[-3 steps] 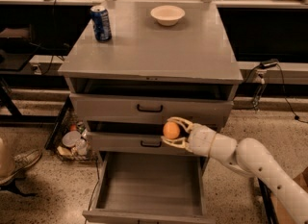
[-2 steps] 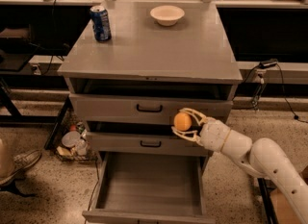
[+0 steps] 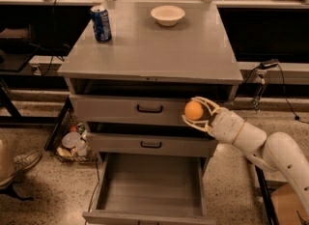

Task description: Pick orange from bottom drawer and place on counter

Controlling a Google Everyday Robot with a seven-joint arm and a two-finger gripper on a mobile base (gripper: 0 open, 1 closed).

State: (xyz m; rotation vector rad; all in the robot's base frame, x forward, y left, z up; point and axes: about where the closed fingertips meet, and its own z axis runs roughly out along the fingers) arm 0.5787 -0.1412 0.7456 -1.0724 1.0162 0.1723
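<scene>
Small round orange fruit clamped between pale fingers of gripper, held before top drawer front, right side. Flat grey metal counter lies above and leftward; lift over front edge judged needed.

Surface: the flat grey metal surface of the cabinet is smooth and painted, with a soft sheen.
Bottom drawer: the open grey metal bottom drawer is plain sheet metal, matt inside.
Orange: the small round orange has smooth, faintly glossy skin.
Pincer: the cream plastic pincer, in front of the top drawer's right end, clasps the orange with smooth pale fingers.
Arm: the white rounded arm is glossy moulded plastic.
Can: the blue soda can is shiny metal.
Bowl: the white round bowl looks smooth and matt.
Floor: the speckled floor looks stony.
</scene>
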